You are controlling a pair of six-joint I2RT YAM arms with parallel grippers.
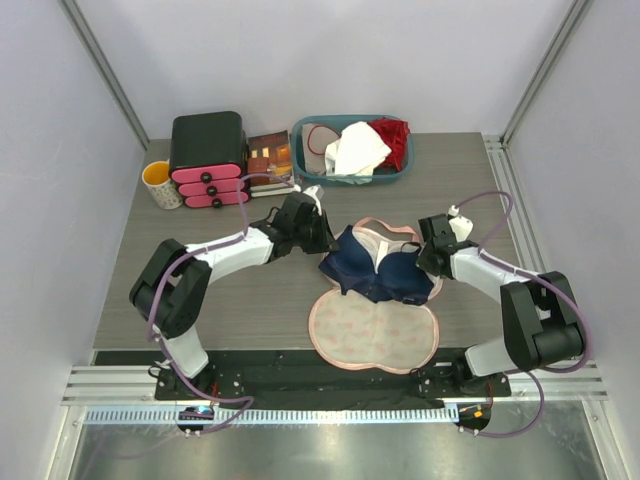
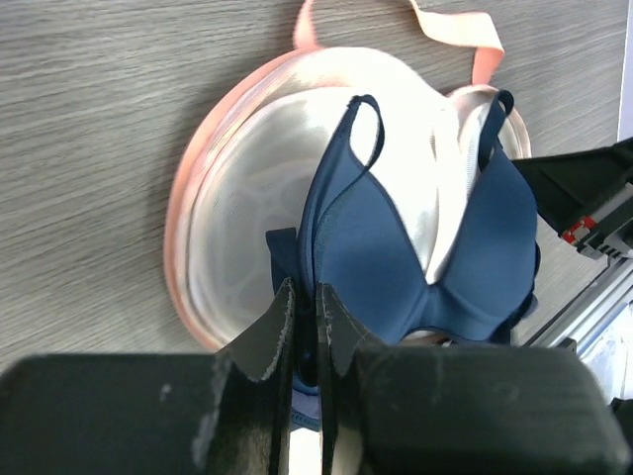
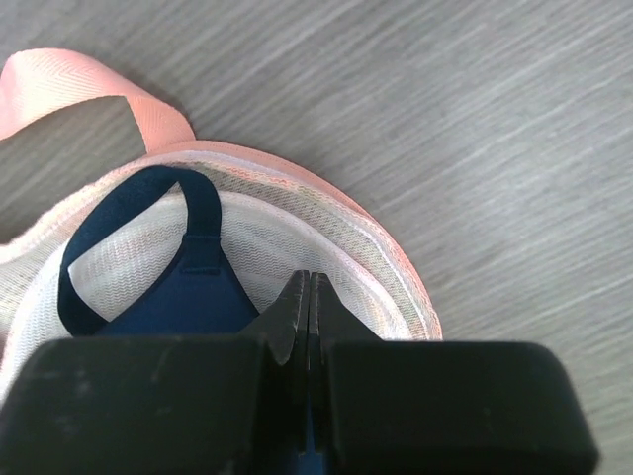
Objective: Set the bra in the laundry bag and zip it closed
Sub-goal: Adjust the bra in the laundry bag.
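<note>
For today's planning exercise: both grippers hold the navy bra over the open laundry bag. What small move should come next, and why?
Probably lower the bra into the far half of the laundry bag, ready for release. The left gripper and right gripper each pinch one end, the cups lie over that half, and the near half lies open flat.

The dark navy padded bra [image 2: 376,257] is smooth, matt cloth. The pale pink clamshell laundry bag [image 1: 372,335] has fine mesh lining and woven trim. The grey table [image 1: 260,300] shows matt wood grain.
</note>
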